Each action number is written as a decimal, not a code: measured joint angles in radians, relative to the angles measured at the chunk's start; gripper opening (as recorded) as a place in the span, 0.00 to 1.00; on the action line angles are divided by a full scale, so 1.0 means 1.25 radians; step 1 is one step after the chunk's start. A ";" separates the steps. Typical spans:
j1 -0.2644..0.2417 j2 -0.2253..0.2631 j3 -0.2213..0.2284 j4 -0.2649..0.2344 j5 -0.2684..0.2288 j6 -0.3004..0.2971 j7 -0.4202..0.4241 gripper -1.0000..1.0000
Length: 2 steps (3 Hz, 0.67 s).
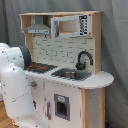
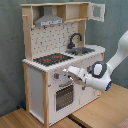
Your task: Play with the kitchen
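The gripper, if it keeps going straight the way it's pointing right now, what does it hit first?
Most likely the front panel of the kitchen, at the knobs above the oven door. In the second exterior view the gripper points at that strip, though depth is hard to judge.
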State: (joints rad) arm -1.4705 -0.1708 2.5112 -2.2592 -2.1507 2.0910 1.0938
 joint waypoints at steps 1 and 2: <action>0.000 -0.039 0.005 0.027 0.000 0.002 -0.081 1.00; -0.001 -0.072 0.005 0.055 0.000 0.008 -0.153 1.00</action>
State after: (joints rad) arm -1.4721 -0.2606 2.5174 -2.1905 -2.1504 2.1008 0.9030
